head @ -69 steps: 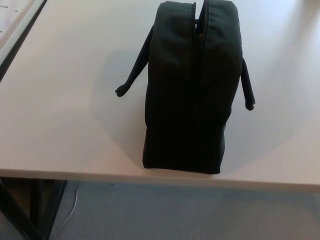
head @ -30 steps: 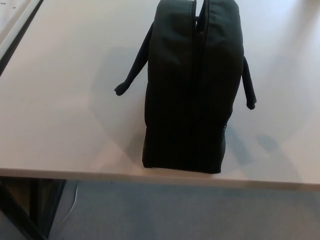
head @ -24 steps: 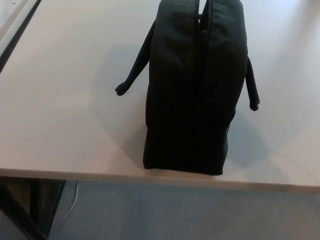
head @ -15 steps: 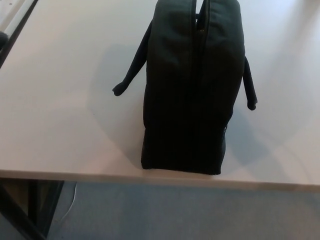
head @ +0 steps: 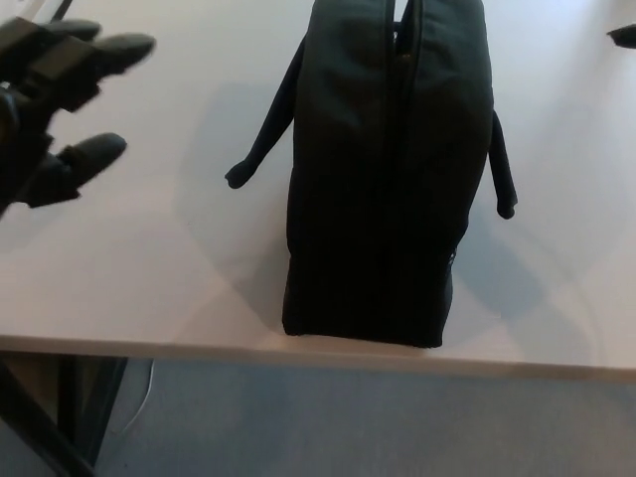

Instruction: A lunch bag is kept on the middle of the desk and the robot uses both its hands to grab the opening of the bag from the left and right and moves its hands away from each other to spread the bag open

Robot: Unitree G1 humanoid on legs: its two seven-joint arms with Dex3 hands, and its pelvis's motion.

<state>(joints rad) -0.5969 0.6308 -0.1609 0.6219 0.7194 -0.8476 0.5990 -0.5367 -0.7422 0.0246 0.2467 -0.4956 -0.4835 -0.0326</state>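
Now the left hand [head: 50, 104] has entered, fingers spread and empty, far from the lunch bag [head: 388, 169]; a one-sided grab could tip it.

The top of the bag [head: 388, 169] runs past the upper edge, so most of its opening is cut off. The left hand [head: 50, 104] is blurred and cropped at the left edge. Only a dark tip [head: 623, 36] shows at the right edge, too little to identify.

Pale desk [head: 149, 268], grey carpet [head: 348, 427]
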